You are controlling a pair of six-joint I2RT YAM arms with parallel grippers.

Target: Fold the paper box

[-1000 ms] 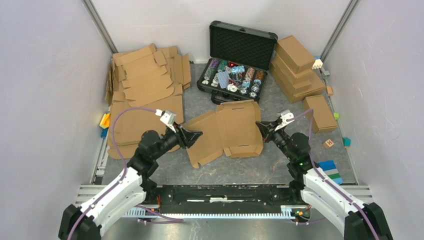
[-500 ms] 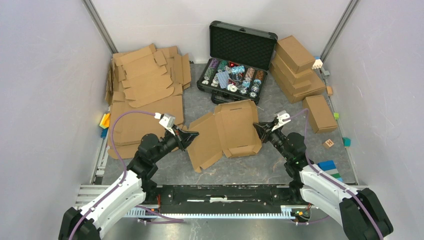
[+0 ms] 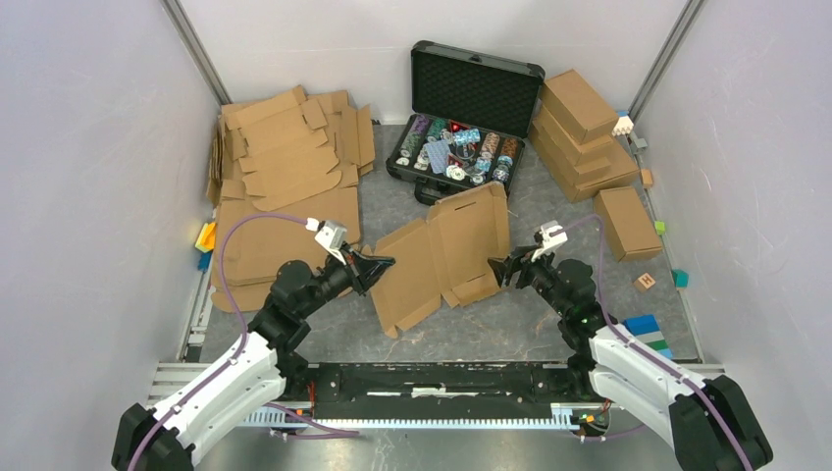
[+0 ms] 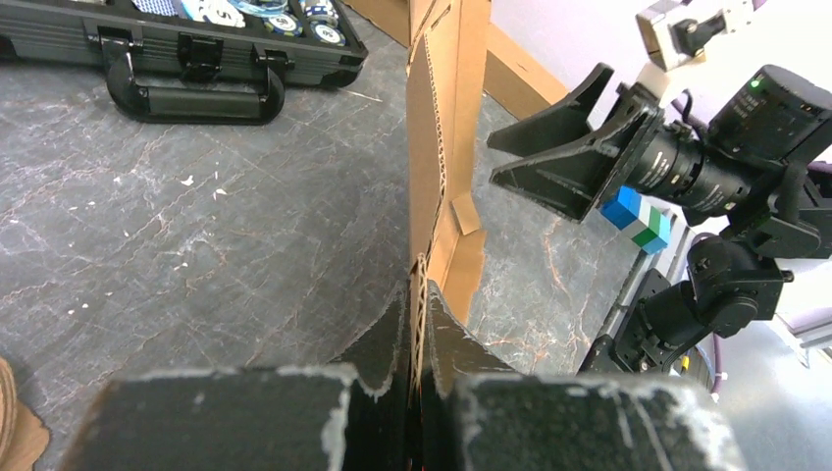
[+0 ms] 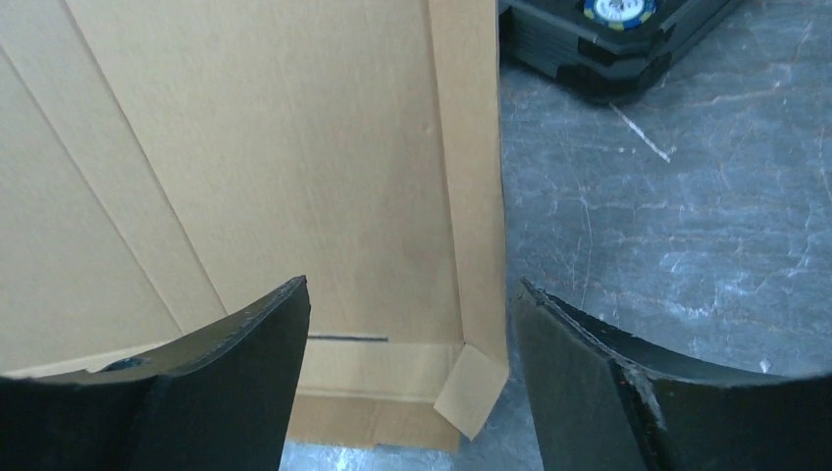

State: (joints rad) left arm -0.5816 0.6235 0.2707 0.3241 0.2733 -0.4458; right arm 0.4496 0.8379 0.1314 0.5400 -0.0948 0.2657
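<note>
The left gripper is clamped tight on the left edge of the paper box — in the wrist view the corrugated edge runs straight up from between its fingers. The right gripper stands with jaws wide apart at the paper box's near-right corner, gripping nothing. The paper box sits partly unfolded at the middle of the table, its right part tilted up, just in front of the open black chip case. Flat cardboard blanks are piled at the far-left corner — finished boxes are stacked at the far right.
</note>
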